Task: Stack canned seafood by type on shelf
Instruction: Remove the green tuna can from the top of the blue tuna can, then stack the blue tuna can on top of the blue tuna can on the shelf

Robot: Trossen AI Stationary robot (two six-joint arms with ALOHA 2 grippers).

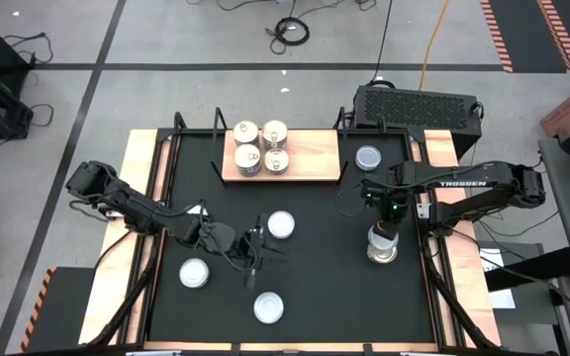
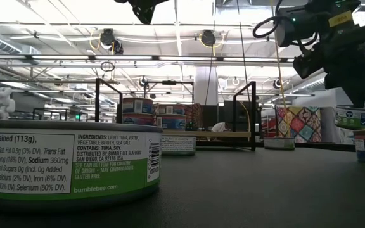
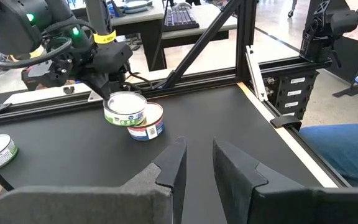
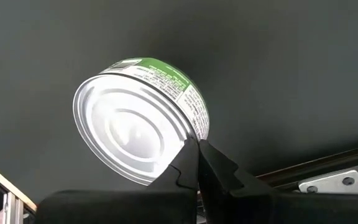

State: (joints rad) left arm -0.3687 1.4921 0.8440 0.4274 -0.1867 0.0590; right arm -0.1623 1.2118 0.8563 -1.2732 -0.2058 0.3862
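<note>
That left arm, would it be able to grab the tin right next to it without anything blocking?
Probably yes. The left gripper is open and empty, and the white-topped tin sits close beside it on bare black table, with nothing between them.

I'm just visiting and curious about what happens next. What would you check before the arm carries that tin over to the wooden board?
1. Hold: the right gripper is shut on the rim of the green-label tin. Ok.
2. Lifted clear of the tin beneath: the two look very close. Cannot tell.
3. Room on the shelf: its right half is bare. Ok.
4. Left gripper: open, empty, over the middle of the table, away from the shelf. Ok.
5. Type match with the stacked tins on the shelf: their labels are unreadable. Cannot tell.
</note>
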